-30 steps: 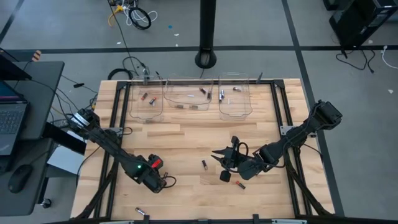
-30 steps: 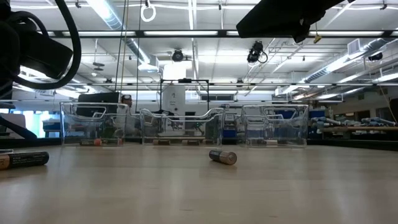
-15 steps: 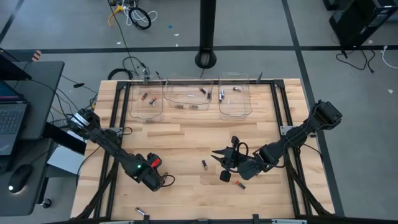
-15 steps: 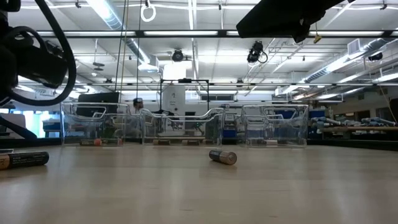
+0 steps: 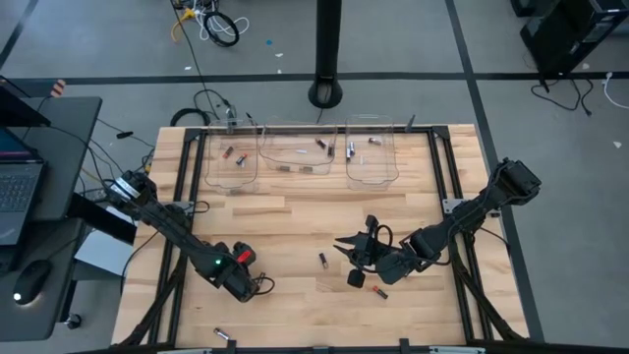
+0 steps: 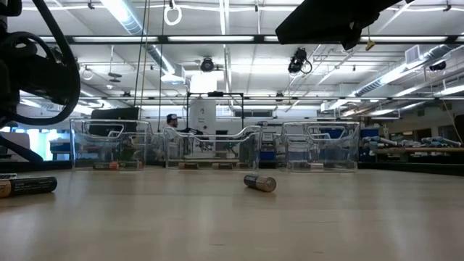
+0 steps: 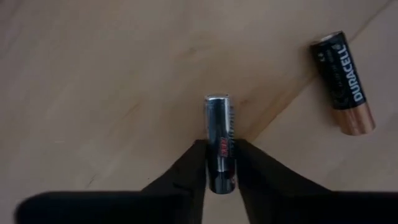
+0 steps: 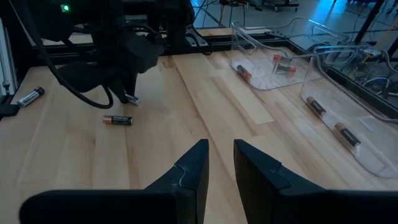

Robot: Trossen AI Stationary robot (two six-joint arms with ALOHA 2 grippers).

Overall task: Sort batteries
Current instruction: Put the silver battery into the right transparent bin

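The left gripper (image 7: 219,163), near the bench's front-left corner, is clenching 1 silver battery (image 7: 218,134); a copper-ended battery (image 7: 344,82) is lying beside. Next it likely needs lifting toward the rear bins (image 5: 299,157). The right gripper (image 8: 219,163) is waiting mid-bench, fingers slightly apart, grasping nothing.

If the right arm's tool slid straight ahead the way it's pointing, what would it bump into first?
Probably nothing close: the right tool points across bare wood of the table. Farther on, roughly in line, stands the left arm's tool over a small silver battery, beside a copper-and-black battery. Depth is hard to judge.
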